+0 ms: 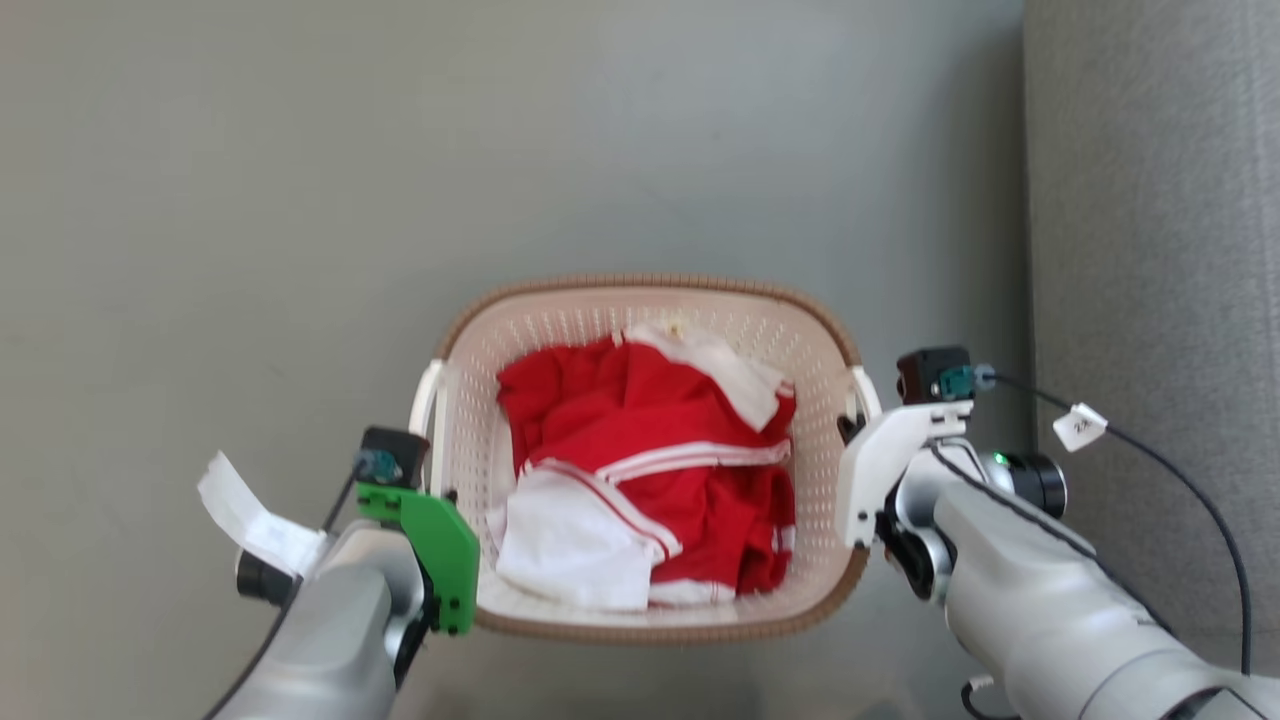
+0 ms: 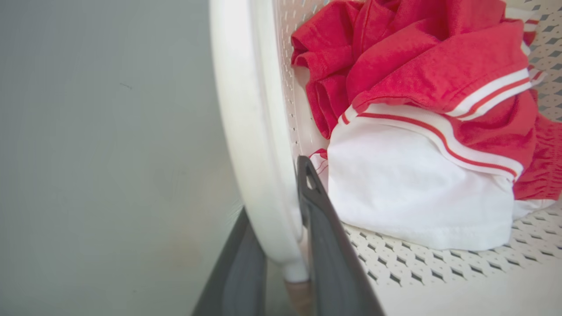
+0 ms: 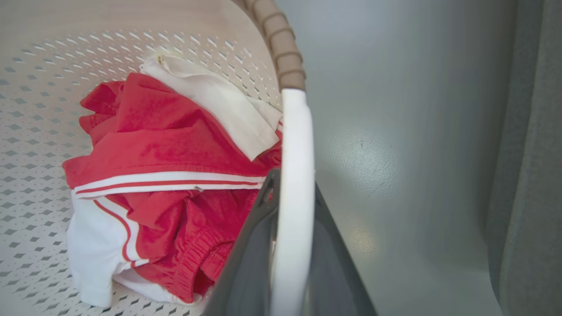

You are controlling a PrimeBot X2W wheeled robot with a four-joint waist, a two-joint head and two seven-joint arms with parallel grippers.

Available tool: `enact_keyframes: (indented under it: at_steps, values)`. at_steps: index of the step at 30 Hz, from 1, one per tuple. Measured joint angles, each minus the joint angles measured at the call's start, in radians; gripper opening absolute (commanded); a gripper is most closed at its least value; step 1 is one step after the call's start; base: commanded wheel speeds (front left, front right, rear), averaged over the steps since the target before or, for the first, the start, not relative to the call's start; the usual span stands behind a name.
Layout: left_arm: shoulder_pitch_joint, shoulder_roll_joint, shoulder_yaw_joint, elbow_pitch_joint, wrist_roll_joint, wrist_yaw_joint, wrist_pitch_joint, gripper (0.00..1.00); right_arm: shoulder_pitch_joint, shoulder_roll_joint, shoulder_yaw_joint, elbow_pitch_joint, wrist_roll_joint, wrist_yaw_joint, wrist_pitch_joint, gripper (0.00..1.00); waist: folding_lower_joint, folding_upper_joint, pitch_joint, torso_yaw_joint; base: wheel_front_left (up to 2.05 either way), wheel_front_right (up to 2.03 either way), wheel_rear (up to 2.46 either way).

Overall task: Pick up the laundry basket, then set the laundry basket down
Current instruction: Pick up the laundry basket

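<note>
Both grips: left gripper (image 2: 276,195) and right gripper (image 3: 293,188) each clamp a white handle, one finger inside, one outside.
Basket: laundry basket (image 1: 650,290) sits between the arms, over the grey floor (image 1: 300,200); cannot tell if lifted.
Progress: grasp looks done; lift and set-down remain.
Around: red-white clothes (image 1: 650,460) inside basket; grey upholstery (image 1: 1150,250) near its right.

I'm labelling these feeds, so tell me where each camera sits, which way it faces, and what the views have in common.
Head view: high, looking straight down into the laundry basket; both forearms show.
Left wrist view: looks along the left gripper, fingers straddling a white handle.
Right wrist view: same along the right gripper, at the opposite handle.
Shared: all three see the red-and-white clothes.
</note>
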Motion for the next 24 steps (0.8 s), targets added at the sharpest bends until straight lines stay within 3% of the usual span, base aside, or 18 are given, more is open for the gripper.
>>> enact_keyframes:
  at_steps: [24]
  values:
    - [0.194,0.003,-0.066,-0.006,-0.097,0.028,0.077,0.0,0.193,-0.003,0.09,-0.038,0.108,-0.004,0.07,0.0,0.0,0.0,-0.319,-0.001,0.0,0.0,0.0]
